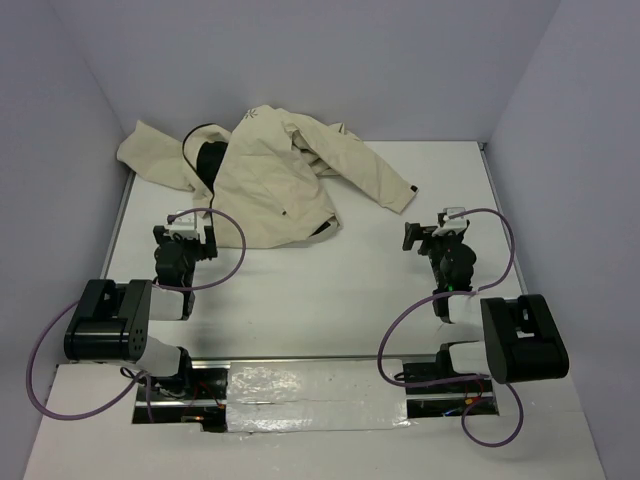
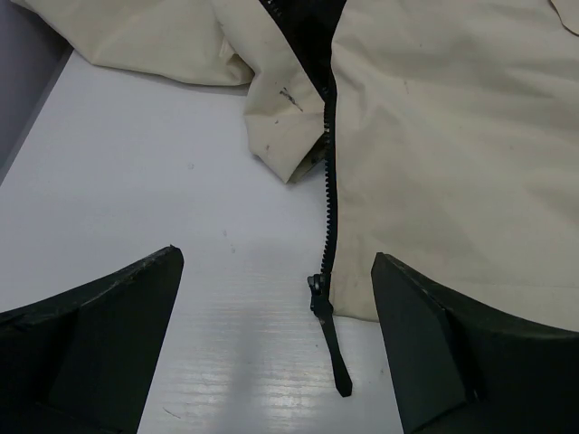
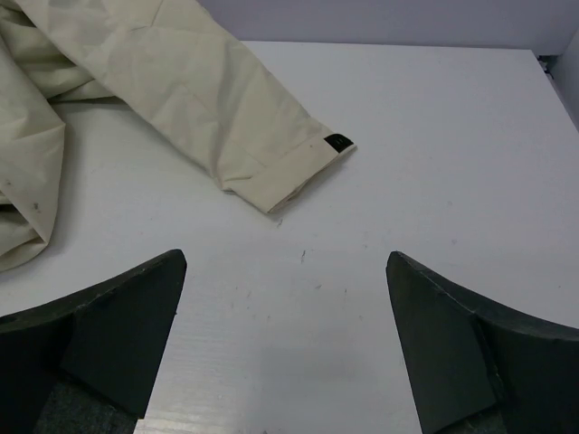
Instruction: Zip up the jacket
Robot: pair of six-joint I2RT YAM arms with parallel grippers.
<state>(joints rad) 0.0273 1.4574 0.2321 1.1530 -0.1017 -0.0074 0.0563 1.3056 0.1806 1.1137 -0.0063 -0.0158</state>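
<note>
White tabletop [image 1: 380, 290] bears the jacket [image 1: 270, 180] unzipped, its zipper slider [image 2: 318, 298] just ahead of the wide-open, empty left gripper [image 2: 276, 258]; the right gripper [image 3: 285, 258] gapes empty too.

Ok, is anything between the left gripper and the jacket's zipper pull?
Nothing visible. The left gripper is open, and the zipper pull lies on bare table below its fingers, at the edge of the jacket.
</note>
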